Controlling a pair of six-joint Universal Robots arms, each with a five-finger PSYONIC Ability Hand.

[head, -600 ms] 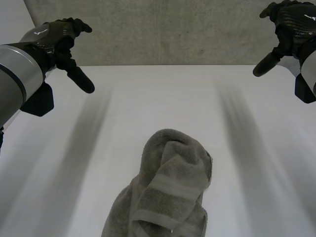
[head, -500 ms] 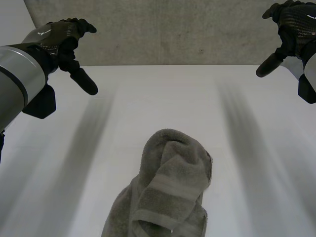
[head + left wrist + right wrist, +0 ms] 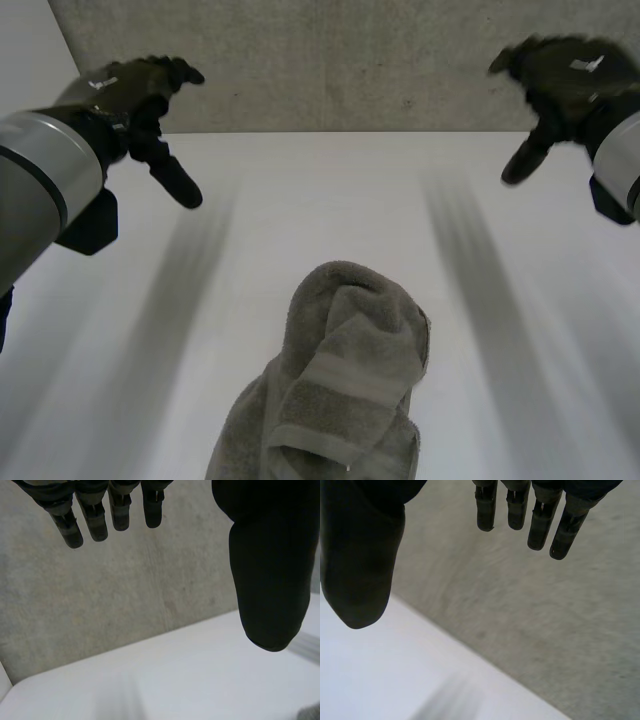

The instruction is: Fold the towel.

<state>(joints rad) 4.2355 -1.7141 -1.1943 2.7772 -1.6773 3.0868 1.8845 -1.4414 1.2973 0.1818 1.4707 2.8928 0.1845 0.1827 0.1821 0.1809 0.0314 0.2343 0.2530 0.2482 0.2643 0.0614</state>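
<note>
A grey towel (image 3: 340,380) lies bunched in a crumpled heap on the white table (image 3: 330,190), near its front edge in the middle. My left hand (image 3: 135,95) hangs in the air at the far left, well away from the towel, open with straight fingers (image 3: 87,515) and thumb (image 3: 267,565) spread, holding nothing. High at the far right, my right hand (image 3: 560,85) is open too, its fingers (image 3: 535,515) and thumb (image 3: 362,560) apart and empty. A corner of the towel (image 3: 311,713) peeks in beyond the left thumb.
A grey concrete wall (image 3: 350,60) rises behind the table's far edge. The white tabletop stretches bare between both hands and on either side of the towel.
My right hand has moved inward, to the left, and slightly lower. The left hand has shifted a little to the right. The towel lies as before.
</note>
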